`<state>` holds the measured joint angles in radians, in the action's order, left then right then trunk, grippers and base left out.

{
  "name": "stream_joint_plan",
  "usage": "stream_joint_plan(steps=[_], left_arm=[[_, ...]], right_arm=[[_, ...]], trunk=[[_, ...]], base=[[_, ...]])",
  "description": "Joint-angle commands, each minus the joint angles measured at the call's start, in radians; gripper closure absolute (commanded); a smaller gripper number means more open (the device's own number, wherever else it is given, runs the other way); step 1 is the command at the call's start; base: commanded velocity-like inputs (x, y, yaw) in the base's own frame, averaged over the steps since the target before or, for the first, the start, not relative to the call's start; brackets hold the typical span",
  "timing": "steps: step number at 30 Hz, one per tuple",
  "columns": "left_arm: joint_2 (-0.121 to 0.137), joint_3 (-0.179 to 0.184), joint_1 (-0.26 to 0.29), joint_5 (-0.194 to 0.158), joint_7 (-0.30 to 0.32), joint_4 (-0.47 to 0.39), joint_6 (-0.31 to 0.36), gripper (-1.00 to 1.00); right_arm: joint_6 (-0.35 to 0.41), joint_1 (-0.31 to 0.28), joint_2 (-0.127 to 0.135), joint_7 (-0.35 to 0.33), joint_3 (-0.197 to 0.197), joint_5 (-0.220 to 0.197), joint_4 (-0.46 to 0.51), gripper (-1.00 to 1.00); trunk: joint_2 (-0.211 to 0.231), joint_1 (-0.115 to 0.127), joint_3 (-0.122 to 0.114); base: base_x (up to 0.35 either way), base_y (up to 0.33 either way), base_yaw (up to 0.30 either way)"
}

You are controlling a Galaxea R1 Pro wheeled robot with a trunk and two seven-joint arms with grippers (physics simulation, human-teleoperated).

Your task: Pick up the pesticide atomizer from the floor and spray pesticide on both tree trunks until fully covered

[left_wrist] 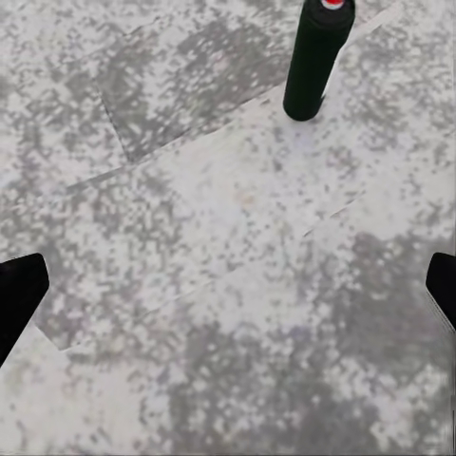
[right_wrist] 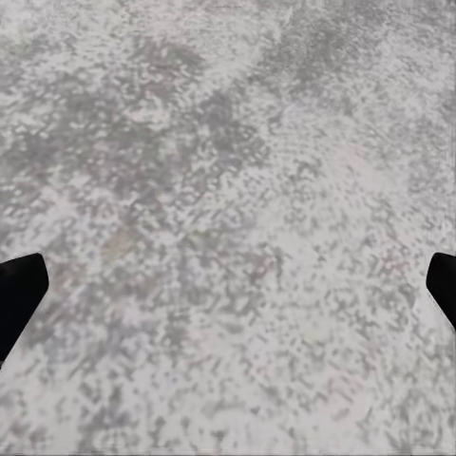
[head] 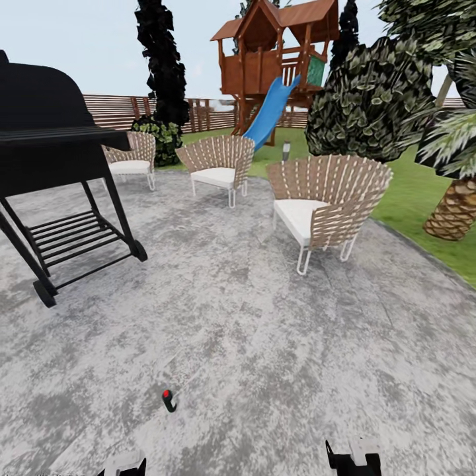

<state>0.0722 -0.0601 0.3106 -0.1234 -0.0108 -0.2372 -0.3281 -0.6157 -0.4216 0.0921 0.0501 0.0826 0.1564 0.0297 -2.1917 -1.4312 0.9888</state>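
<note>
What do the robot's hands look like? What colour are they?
Each tool has two black fingers. In the head view the left tool and right tool are black with pale grey-white blocks on top. In the wrist views the fingers look plain black, with angled tips. No cables or markings show.

I see no readable text, labels, brands or numbers anywhere: none on atomizer [left_wrist: 317, 59], grill [head: 53, 125] or playhouse [head: 277, 53].
</note>
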Motion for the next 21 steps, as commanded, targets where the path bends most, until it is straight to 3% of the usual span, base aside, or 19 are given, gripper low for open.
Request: stream_joint_plan(steps=[1,15,21], left_arm=[[0.0,0.0,0.001,-0.007,0.001,0.001,-0.003,-1.0],[0.0,0.0,0.001,-0.007,0.0,0.001,-0.003,-1.0],[0.0,0.0,0.001,-0.008,0.0,0.0,-0.003,-1.0]], right_arm=[[-0.002,0.0,0.0,0.004,0.008,0.011,-0.001,-1.0],[-0.002,0.0,0.0,0.003,0.008,0.011,-0.001,-1.0],[-0.002,0.0,0.0,0.002,0.008,0.011,-0.001,-1.0]], trunk=[[0.0,0.0,0.001],[0.0,0.0,0.001],[0.0,0.0,0.001]], base=[[0.151,-0.238,0.278],[0.033,-0.269,0.277],[0.18,-0.266,0.278]])
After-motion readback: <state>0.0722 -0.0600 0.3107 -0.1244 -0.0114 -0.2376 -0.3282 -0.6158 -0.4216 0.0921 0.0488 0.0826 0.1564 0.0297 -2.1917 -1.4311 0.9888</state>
